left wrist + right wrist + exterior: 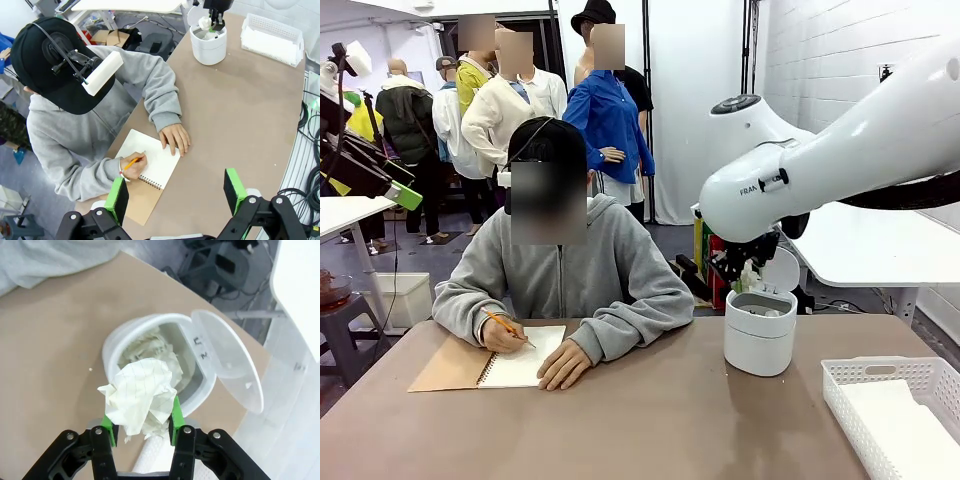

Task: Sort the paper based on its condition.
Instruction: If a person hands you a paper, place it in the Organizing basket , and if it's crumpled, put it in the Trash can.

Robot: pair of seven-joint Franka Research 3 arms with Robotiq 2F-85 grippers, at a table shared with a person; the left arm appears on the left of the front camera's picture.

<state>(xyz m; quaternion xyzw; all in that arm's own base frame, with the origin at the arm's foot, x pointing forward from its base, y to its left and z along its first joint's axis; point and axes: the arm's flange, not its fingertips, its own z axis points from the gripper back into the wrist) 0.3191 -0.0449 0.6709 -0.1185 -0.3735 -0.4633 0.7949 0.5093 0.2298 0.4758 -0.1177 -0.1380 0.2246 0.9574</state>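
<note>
While right claw (pixel 142 421) clamps a crumpled paper wad (pixel 142 390) over white bin (pixel 112 347), left claw (pixel 176 187) apart, arm (pixel 860 140) lettered "FRAN"

Bright, even indoor light; clear pictures.
Diffuse light from above leaves only faint, soft shadows on the bench (pixel 670 420), darkest beside the bin (pixel 760 340). The white arm (pixel 840 150) close to the front camera glares slightly. Both wrist views bow outward at their edges. In the right wrist view the paper (pixel 142 392) is crisp, while whatever lies beyond the bench is softer.

Basket (pixel 840 400) cut off at edge, bin (pixel 114 342) partly behind paper wad (pixel 142 390)
</note>
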